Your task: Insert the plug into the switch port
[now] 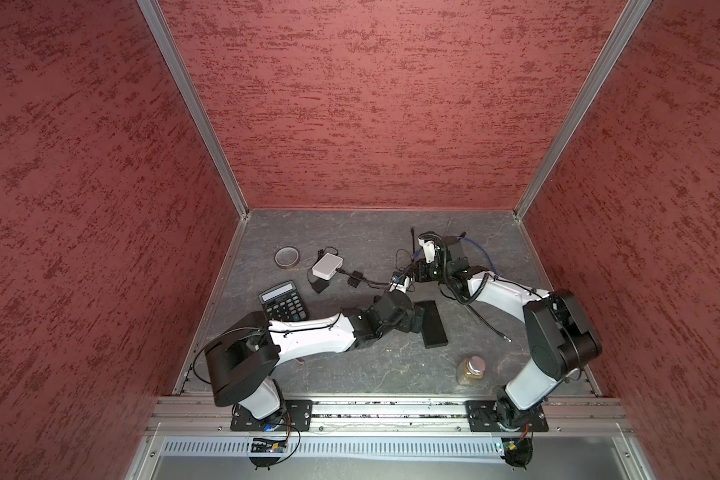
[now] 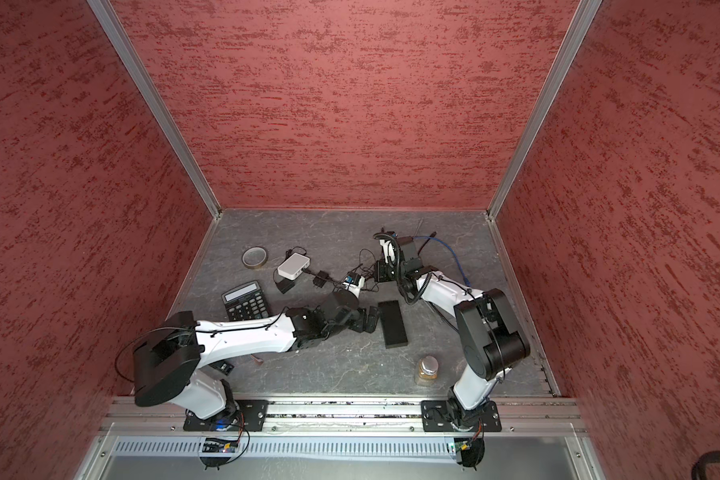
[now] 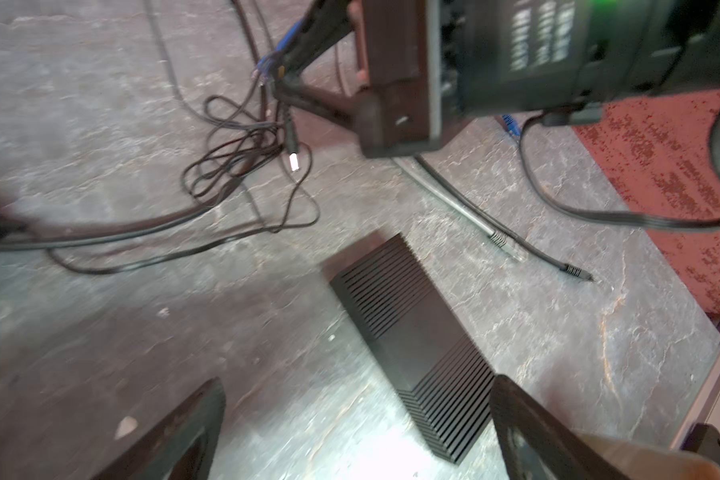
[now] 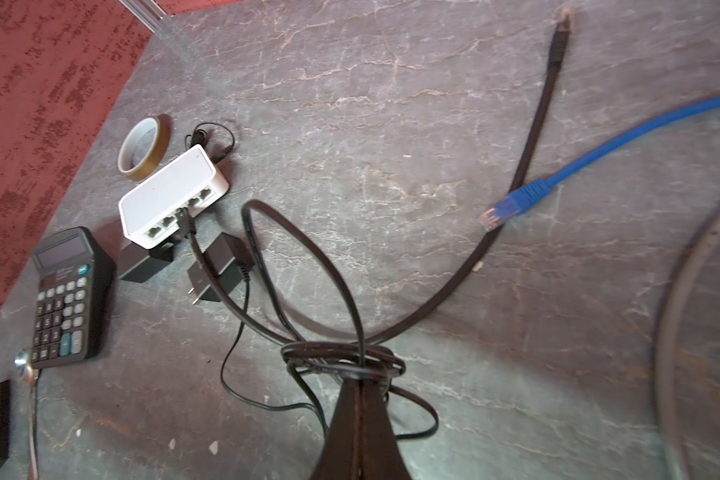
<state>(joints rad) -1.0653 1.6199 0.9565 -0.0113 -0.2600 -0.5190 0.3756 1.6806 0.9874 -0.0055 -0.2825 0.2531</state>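
Several tangled black cords [image 4: 329,357], two power adapters [image 4: 221,266] before white switch [image 4: 167,195]

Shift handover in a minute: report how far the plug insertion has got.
Done: one black cable sits in a port of the white network switch; the other ports look empty. In hand: the right gripper is shut on a tangle of black cords; the left gripper is open over a black ribbed box. Still to do: the blue Ethernet plug lies loose on the table, apart from the switch.
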